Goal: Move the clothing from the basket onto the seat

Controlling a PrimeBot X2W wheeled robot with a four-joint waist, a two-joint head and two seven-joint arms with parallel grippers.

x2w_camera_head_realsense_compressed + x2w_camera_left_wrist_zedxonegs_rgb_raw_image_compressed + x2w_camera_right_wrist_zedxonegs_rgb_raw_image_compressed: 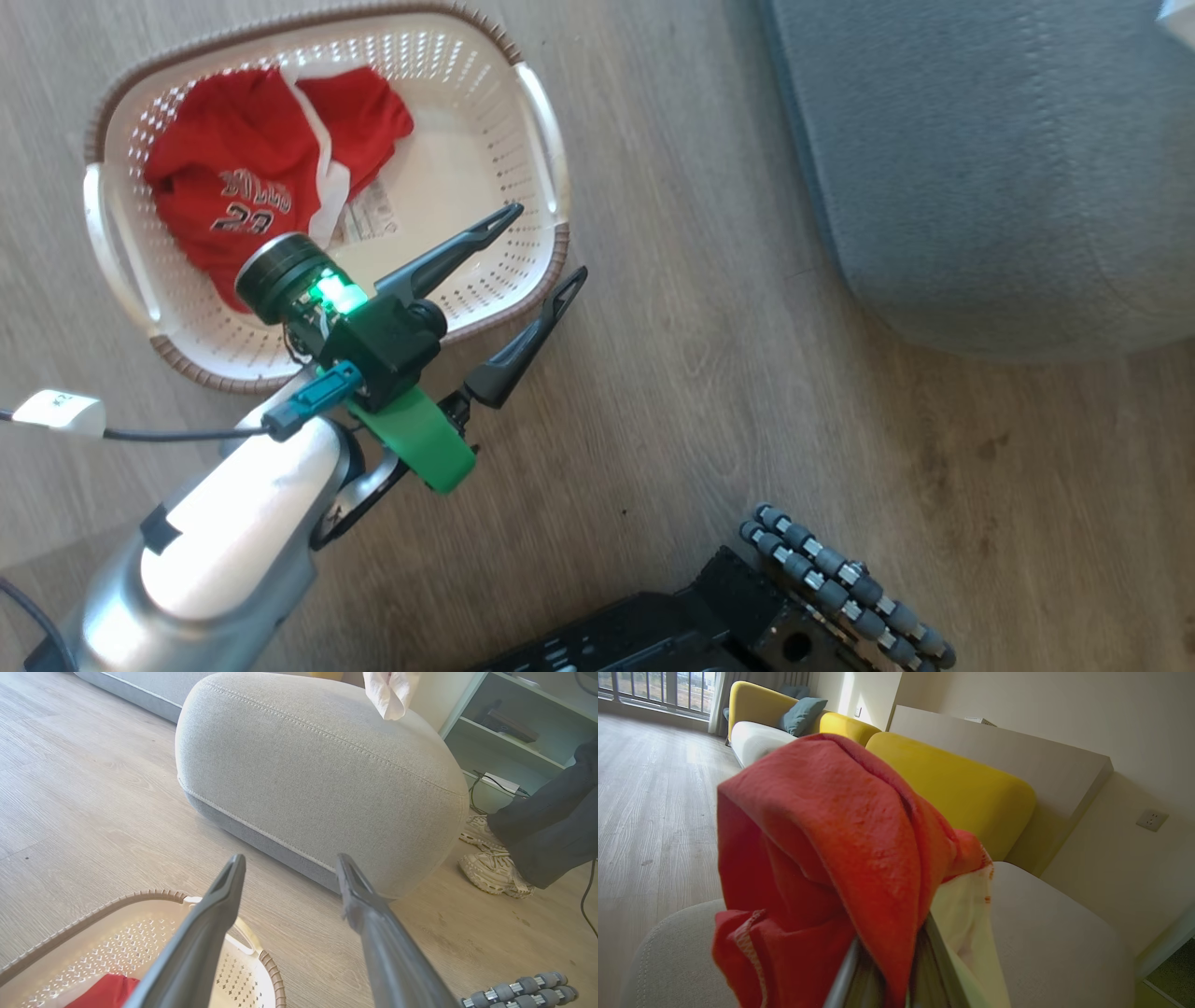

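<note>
The left claw (549, 243) is wide open and empty above the near right rim of the small cream perforated plastic basket (485, 131) with its brown braided rim, which sits on the wooden floor (709, 308). In the basket's left part lies a crumpled red jersey printed 23 (233, 187). The right claw (889, 970) is clamped on a soft red garment with white lining (840, 826), held above the large grey fabric-upholstered seat (980, 168), which is right of the basket and apart from it.

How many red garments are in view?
2: the number 23 jersey lies in the basket; a second garment hangs clamped in the right gripper above the grey seat. The basket heap may hide more.
</note>
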